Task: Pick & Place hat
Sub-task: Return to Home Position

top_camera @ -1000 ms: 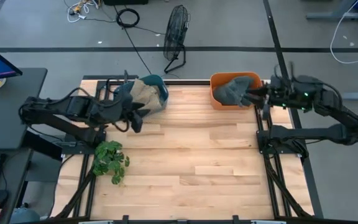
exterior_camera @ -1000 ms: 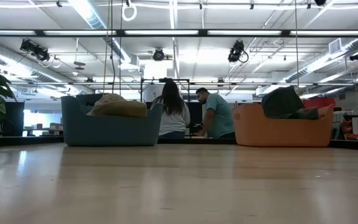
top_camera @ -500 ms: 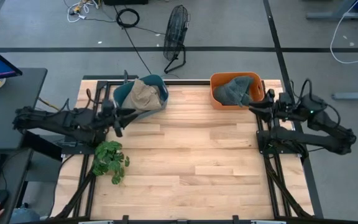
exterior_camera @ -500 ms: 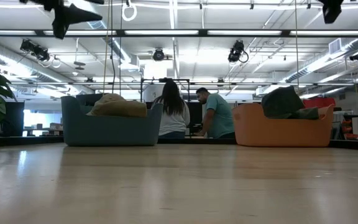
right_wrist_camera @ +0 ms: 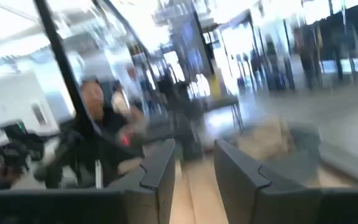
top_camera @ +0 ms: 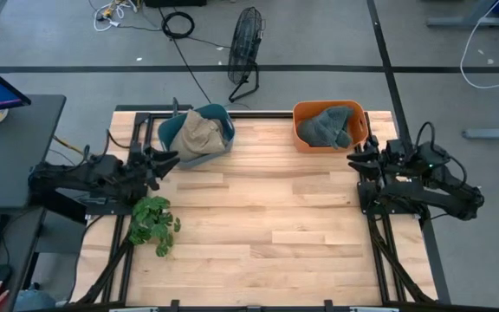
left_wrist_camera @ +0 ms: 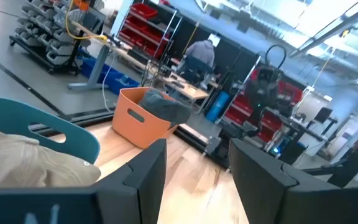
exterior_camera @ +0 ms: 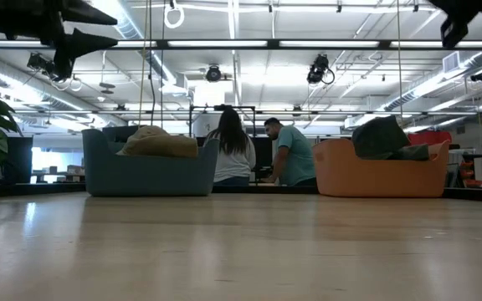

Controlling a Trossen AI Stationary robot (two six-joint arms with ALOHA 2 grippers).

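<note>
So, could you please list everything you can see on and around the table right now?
Table: one, light wood, centre.
Blue bin: one, far-left of table.
Tan caps: a pile, count unclear, in the blue bin.
Orange bin: one, far-right of table.
Gray caps: a pile, count unclear, in the orange bin.
Plant: one, green, table's left edge.
Fan: one, black, on the floor beyond the table.
People: two, seated in the room behind.
Left gripper: dark, near the blue bin, jaws open.
Right gripper: dark, at the right edge, jaws open.
</note>
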